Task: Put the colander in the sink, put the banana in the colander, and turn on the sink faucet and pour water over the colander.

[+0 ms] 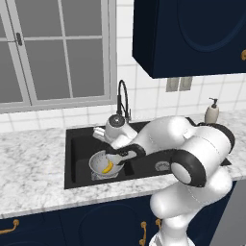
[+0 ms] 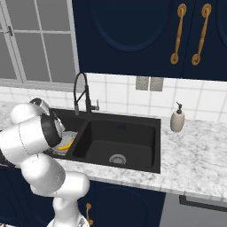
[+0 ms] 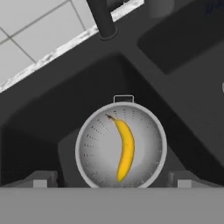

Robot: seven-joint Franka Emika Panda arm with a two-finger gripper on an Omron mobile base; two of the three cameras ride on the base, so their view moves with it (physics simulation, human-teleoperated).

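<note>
marbled counter, black sink holding colander; soap bottle

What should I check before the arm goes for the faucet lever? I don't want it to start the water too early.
1. Round silvery perforated metal colander sits in the matte black double-basin sink's left basin: ok.
2. Curved yellow banana lies inside the colander: ok.
3. Two-finger gripper open, holding nothing, above the colander: ok.
4. Tall thin black arched faucet running: not yet, no stream visible.
5. Spout aimed over the colander: no.
</note>
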